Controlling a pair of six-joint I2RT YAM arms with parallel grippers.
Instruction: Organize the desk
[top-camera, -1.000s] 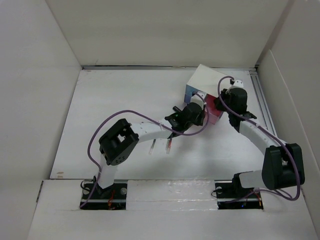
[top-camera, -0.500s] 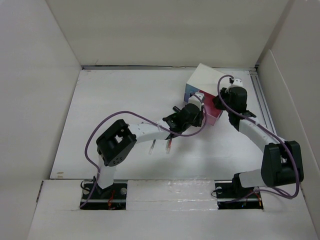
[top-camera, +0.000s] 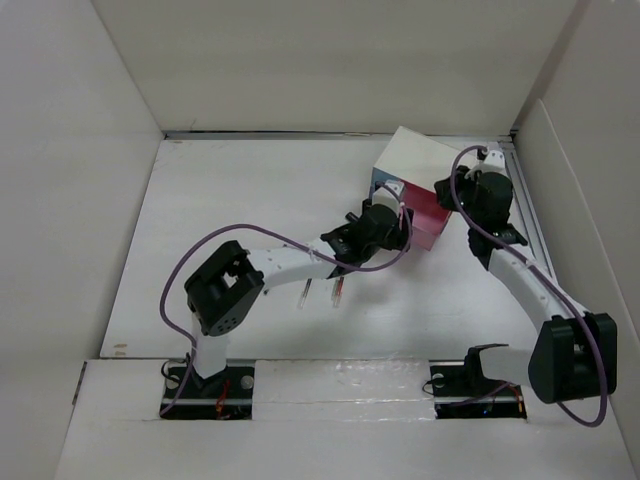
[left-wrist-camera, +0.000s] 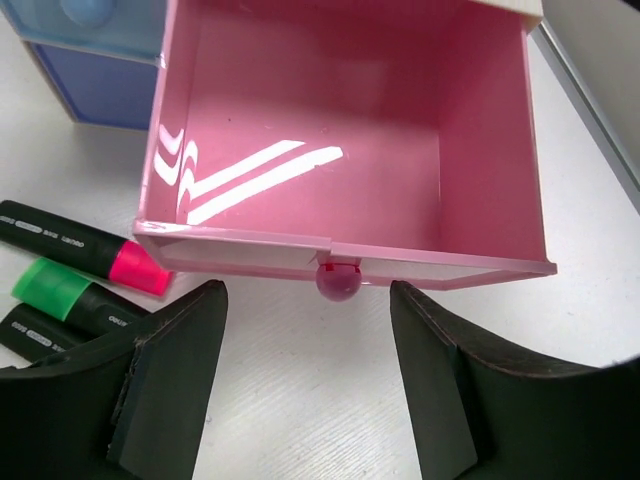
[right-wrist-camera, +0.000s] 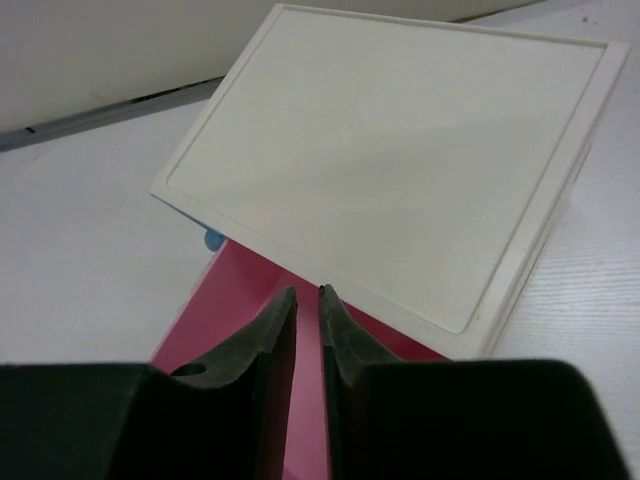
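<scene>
On the white desk (top-camera: 230, 200) stands a small white box (top-camera: 425, 160) whose pink drawer (left-wrist-camera: 340, 150) is pulled out and empty. My left gripper (left-wrist-camera: 305, 300) is open just in front of the drawer's round pink knob (left-wrist-camera: 338, 280), with a finger on either side and touching nothing. Over the box's white lid (right-wrist-camera: 400, 160) and the pink drawer (right-wrist-camera: 240, 320) hovers my right gripper (right-wrist-camera: 306, 295), open by only a narrow gap and holding nothing. In the top view the left gripper (top-camera: 388, 220) is at the drawer front and the right wrist (top-camera: 478, 190) is by the box's right side.
A pink-capped marker (left-wrist-camera: 90, 250), a green-capped one (left-wrist-camera: 70, 295) and a third black one (left-wrist-camera: 30, 328) lie left of the drawer. Blue drawers (left-wrist-camera: 100, 90) sit beside the pink one. Two thin pens (top-camera: 320, 292) lie under the left arm. White walls surround the desk.
My left gripper has opened wide and let go of the drawer knob. The right gripper has risen beside the box, and its jaws have parted slightly.
</scene>
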